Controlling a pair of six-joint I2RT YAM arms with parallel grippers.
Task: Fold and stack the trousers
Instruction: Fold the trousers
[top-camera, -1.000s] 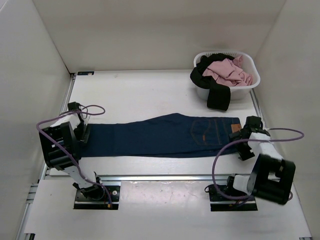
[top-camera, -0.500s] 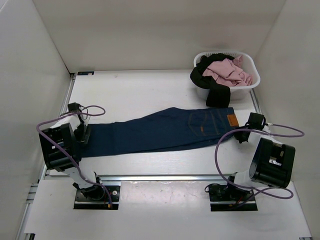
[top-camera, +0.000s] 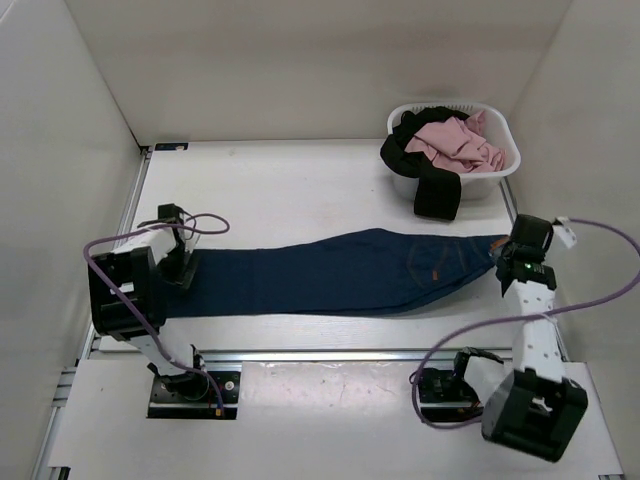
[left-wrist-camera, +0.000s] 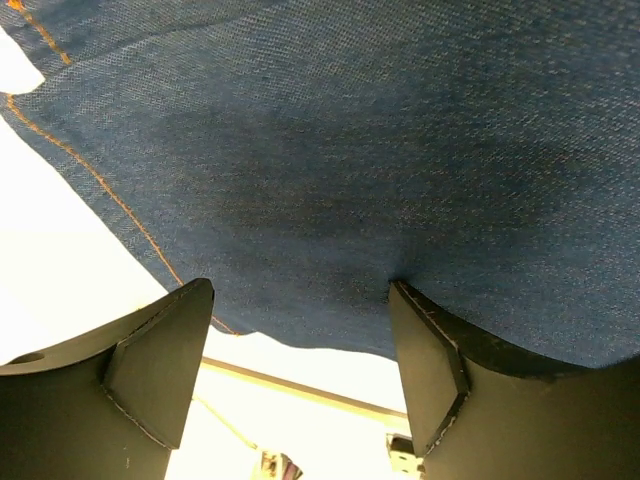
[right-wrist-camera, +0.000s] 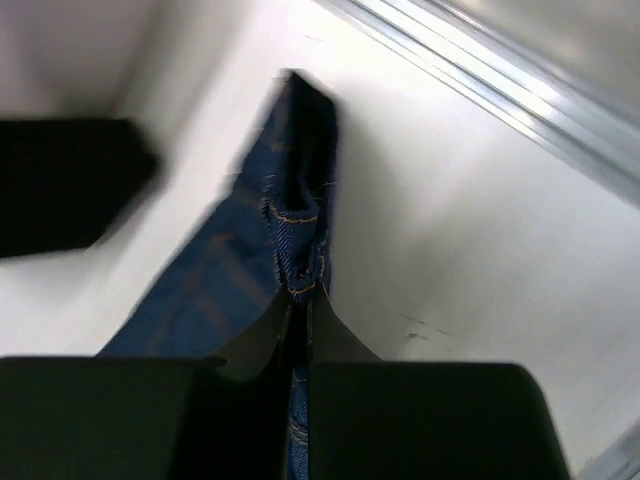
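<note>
The trousers (top-camera: 330, 275), dark navy jeans, lie stretched across the middle of the table, legs to the left and waist to the right. My right gripper (top-camera: 506, 264) is at the waist end. In the right wrist view it (right-wrist-camera: 298, 305) is shut on the orange-stitched waistband edge of the trousers (right-wrist-camera: 290, 200), which runs away from the fingers. My left gripper (top-camera: 183, 268) hovers at the leg ends. In the left wrist view it (left-wrist-camera: 300, 290) is open, and the denim (left-wrist-camera: 350, 150) lies just past the fingertips, with nothing between the fingers.
A white laundry basket (top-camera: 482, 186) stands at the back right. It holds a pink garment (top-camera: 455, 140) and a black garment (top-camera: 436, 192) that hangs over its front. White walls enclose the table, and a metal rail (top-camera: 330, 352) runs along its near edge.
My right gripper has shut on the waistband and swung right and away, pulling the trousers straighter. The left gripper shifted slightly right along the leg ends.
</note>
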